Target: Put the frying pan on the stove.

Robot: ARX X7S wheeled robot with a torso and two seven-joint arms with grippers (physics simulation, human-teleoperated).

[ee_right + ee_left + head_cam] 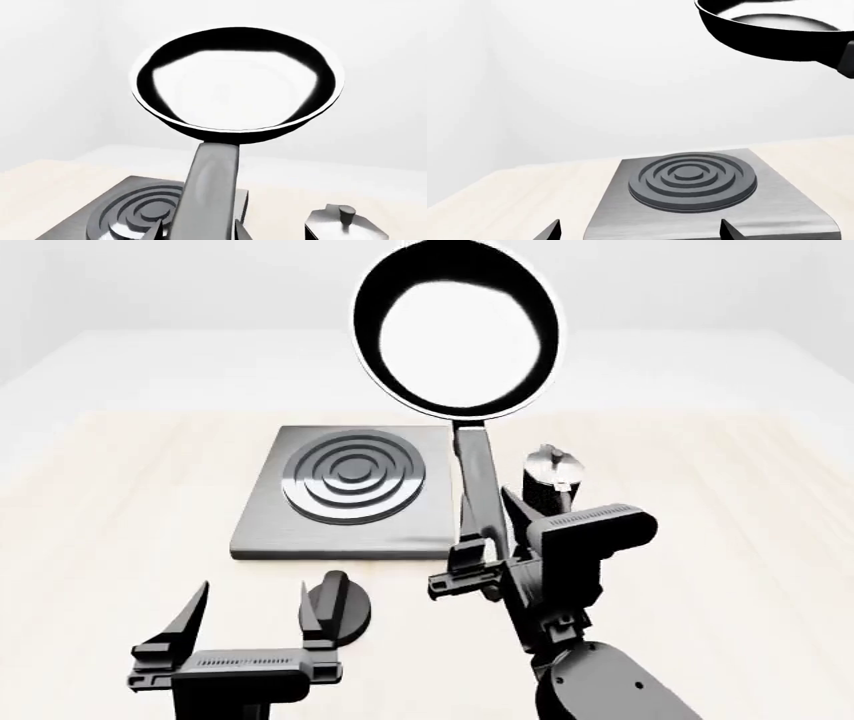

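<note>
Black frying pan juts beyond the right pincer, clenched on its handle

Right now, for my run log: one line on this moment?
right gripper: shut on frying pan handle | pan: lifted, not on stove | left gripper: open, empty

No text, label or number can be read anywhere (surfaces are plain).

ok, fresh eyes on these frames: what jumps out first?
The frying pan, glossy black, held up in the air by its handle in the right gripper, above and behind the stove. The stove's burner rings sit bare below. The left gripper hovers open near a black knob.
</note>
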